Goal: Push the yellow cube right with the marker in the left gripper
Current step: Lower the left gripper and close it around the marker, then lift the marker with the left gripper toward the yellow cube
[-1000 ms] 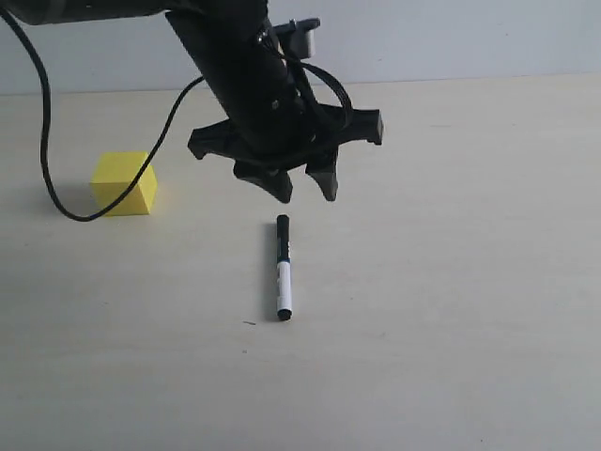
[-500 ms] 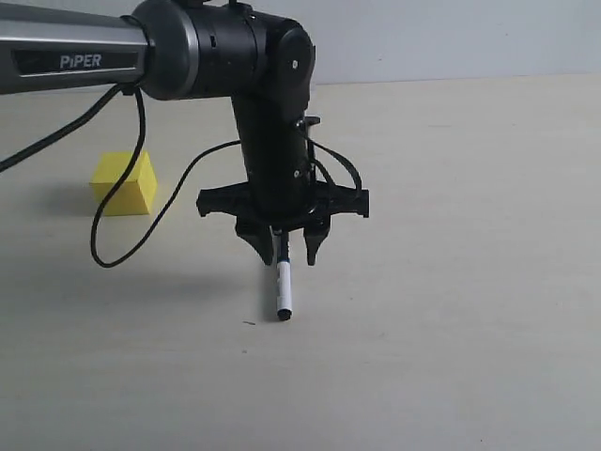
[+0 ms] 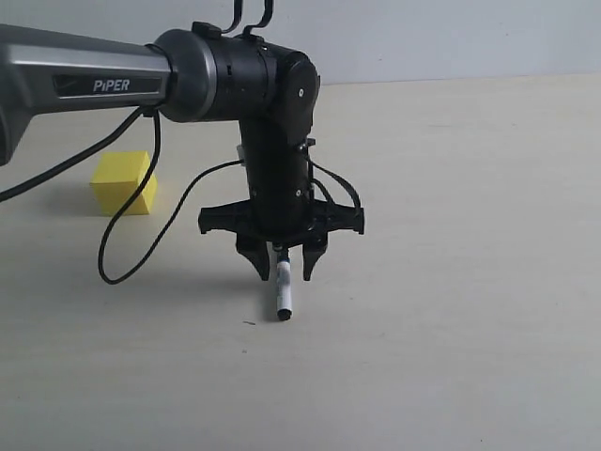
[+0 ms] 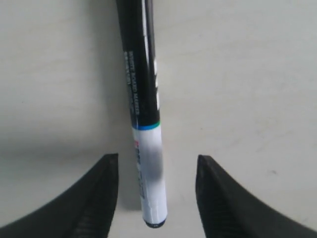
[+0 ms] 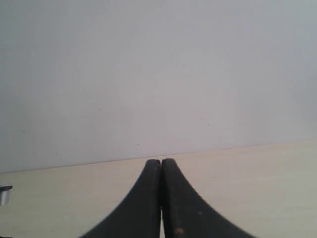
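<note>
The marker (image 3: 283, 292) lies flat on the pale table, its white barrel end nearest the camera and its black cap half hidden under the arm. My left gripper (image 3: 283, 271) hangs open straight above it, one finger on each side of the pen and neither touching it. In the left wrist view the marker (image 4: 143, 109) runs between the two open fingers, with table showing on both sides. The yellow cube (image 3: 123, 182) sits on the table well to the left of the gripper. My right gripper (image 5: 161, 166) is shut on nothing and faces the wall.
A black cable (image 3: 131, 225) loops down from the left arm and hangs in the air, crossing in front of the cube. The table's far edge meets a light grey wall (image 3: 451, 38).
The left gripper has come down from above the marker's cap end until its open fingers straddle the pen near the table. The marker and the cube have not moved.
</note>
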Tool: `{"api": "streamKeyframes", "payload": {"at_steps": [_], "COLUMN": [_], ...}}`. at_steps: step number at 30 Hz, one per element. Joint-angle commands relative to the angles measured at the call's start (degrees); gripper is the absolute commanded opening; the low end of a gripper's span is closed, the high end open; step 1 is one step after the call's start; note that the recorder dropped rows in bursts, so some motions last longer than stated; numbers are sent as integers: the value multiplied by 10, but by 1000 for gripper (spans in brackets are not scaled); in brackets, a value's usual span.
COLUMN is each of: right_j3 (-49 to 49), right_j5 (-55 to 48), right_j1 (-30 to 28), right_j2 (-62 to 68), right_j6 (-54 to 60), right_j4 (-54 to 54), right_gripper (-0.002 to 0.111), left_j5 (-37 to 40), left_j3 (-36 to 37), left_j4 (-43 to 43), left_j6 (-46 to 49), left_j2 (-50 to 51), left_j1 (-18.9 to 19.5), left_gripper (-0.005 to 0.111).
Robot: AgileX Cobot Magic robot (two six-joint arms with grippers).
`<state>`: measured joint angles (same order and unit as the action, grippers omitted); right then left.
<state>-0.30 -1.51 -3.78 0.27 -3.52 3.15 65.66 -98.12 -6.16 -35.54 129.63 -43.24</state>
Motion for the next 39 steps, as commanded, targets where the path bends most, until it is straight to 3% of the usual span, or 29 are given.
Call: {"api": "streamKeyframes", "payload": {"at_steps": [1,16,19,23,27,32,39], "right_j3": [3,3,3,3,3,3,3], "right_j5": [5,5,5,5,5,5,5], "right_j1": [-2,-2,-2,-2,-2,-2,-2], "right_j2": [-3,-3,-3,-3,-3,-3,-3], "right_j6": [5,5,5,5,5,5,5], "right_j4": [-3,-3,-3,-3,-3,-3,-3], "right_gripper": [0,0,0,0,0,0,0], "left_j5": [-3,-13,-13,-13,-14,2,43], "left_j3": [-4,-4,-4,-4,-7,-27,-27], "left_j4": [18,15,15,13,6,15,121], "left_j6": [-21,-39,-34,-3,33,147,222], "left_j2": [3,29,29,29,16,-39,-135], "left_j1": [-2,-2,-2,-2,-2,-3,-13], "left_gripper": [48,47,34,1,0,0,0]}}
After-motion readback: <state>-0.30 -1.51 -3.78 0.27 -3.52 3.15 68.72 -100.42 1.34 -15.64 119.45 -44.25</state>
